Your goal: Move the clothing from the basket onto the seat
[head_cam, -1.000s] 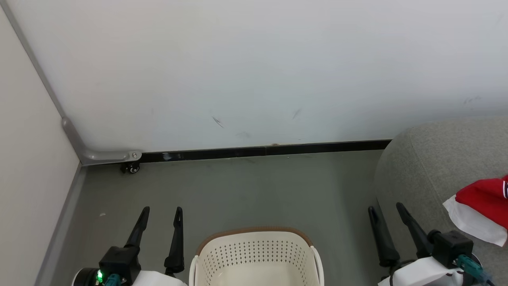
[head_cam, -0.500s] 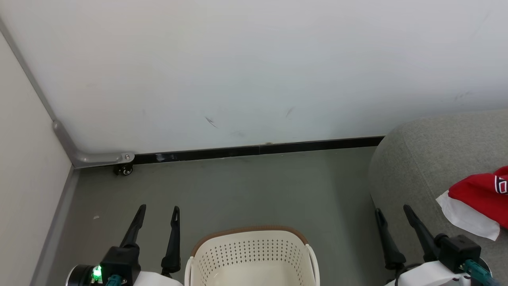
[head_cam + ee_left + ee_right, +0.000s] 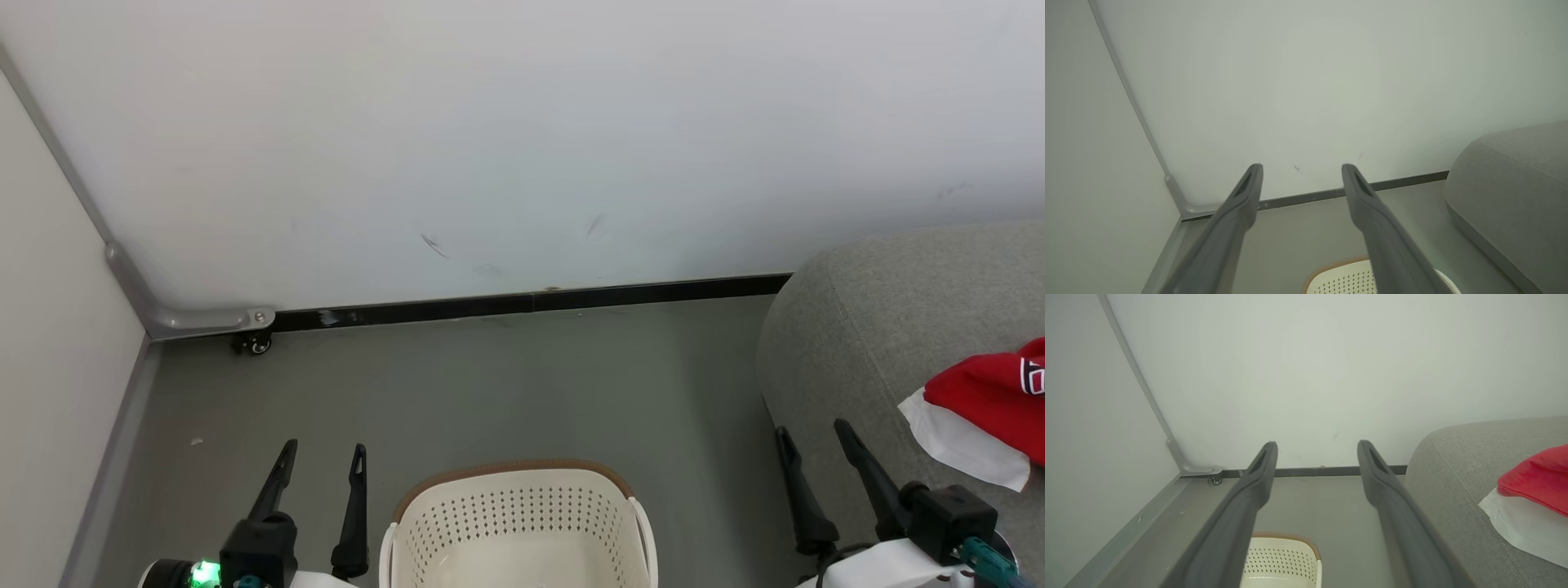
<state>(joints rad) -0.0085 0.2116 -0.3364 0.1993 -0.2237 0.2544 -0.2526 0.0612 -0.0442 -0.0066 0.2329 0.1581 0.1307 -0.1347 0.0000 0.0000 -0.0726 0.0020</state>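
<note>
Since a second ago the head camera has swung a little, so basket, sofa and wall corner all sit further left in its view, and both tools show slightly lower.

Nearest, the left tool (image 3: pixel 324 446) rises at the lower left, its two dark fingers apart with nothing between them. The right tool (image 3: pixel 811 427) stands at the lower right, fingers likewise spread and bare, tips over the left edge of the seat (image 3: pixel 857 327).

Between the two tools the basket (image 3: pixel 514 468) rests on the grey floor (image 3: pixel 490 384); its brown rim, perforated far wall and a strip of pale bottom are in view.

Right of the right tool, the clothing (image 3: pixel 980 392) lies on the seat, a red bundle with a white fold below it and a bit of white lettering at the picture's edge.

Beyond, a black skirting (image 3: pixel 531 301) runs along the white wall (image 3: pixel 490 122), with a small caster (image 3: pixel 255 345) in the left corner.
</note>
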